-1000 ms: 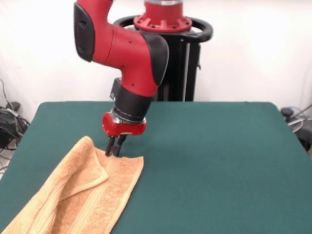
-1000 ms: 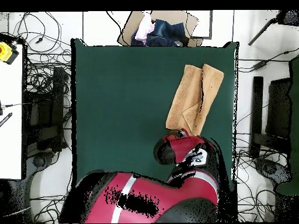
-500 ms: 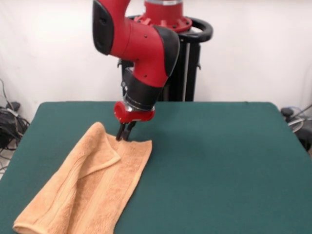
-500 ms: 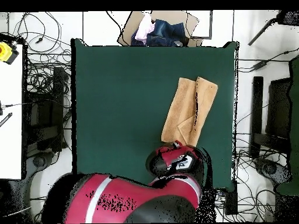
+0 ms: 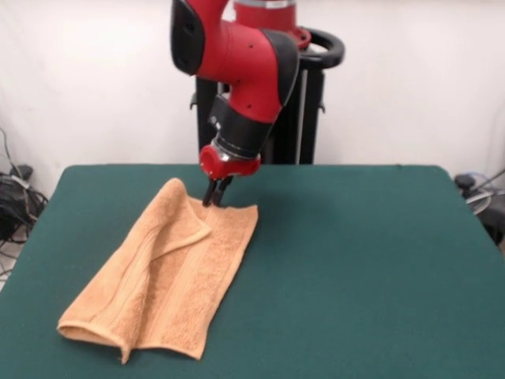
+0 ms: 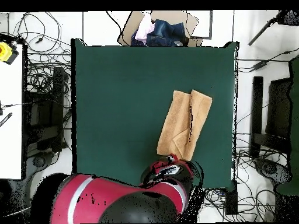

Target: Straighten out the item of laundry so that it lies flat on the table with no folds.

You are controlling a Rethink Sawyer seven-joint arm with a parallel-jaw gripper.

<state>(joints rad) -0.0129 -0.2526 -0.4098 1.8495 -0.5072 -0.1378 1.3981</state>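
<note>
Towel [image 5: 170, 276] on table [image 5: 355, 268], hand [image 5: 213, 199] at its far edge

Folded towel [image 5: 170, 272] is pinched at its far edge by closed gripper [image 5: 213, 196], toward table's [image 5: 371, 268] left edge.

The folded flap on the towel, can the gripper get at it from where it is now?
Probably yes. The gripper is pinching the towel at its end edge, right beside the folded flap, and nothing lies on it or blocks it.
</note>
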